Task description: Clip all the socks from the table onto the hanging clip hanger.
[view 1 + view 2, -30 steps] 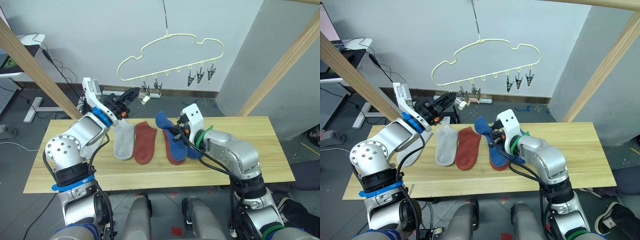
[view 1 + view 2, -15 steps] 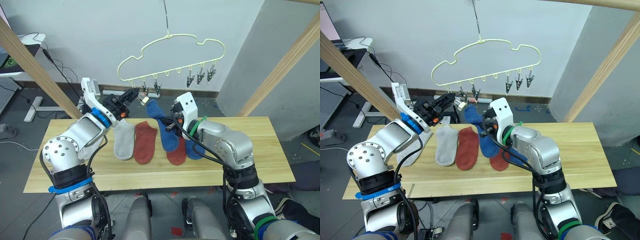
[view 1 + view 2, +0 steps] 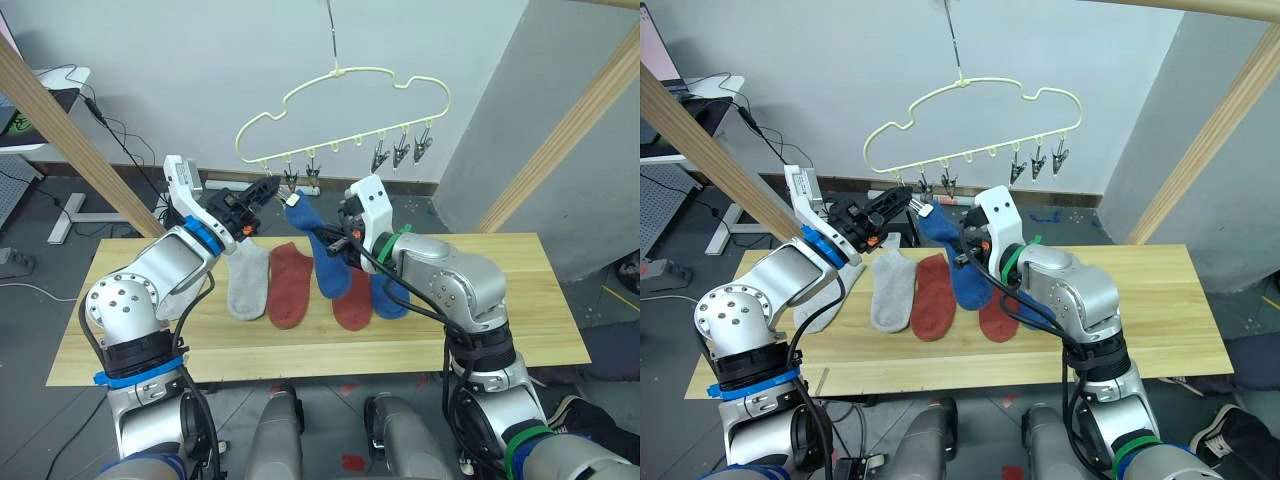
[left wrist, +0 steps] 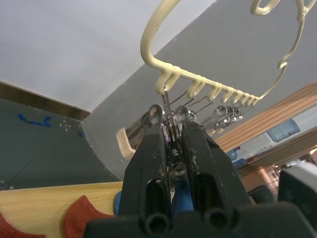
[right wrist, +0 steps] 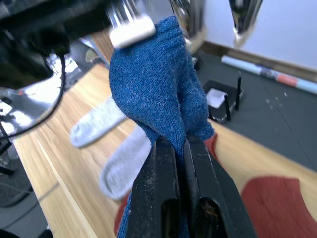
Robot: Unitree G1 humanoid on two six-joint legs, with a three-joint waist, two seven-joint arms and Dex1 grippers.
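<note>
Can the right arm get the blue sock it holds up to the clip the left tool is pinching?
Probably yes. The right tool holds the blue sock with its top edge just beside the clip pinched by the left tool, with nothing between them.

You've got square wooden poles [image 3: 70, 125] slanting at both sides, grey floor [image 3: 60, 260] w/ black cables [image 3: 115, 135], a white desk [image 3: 50, 85] far left, blue specks [image 3: 425, 205] by the wall.
</note>
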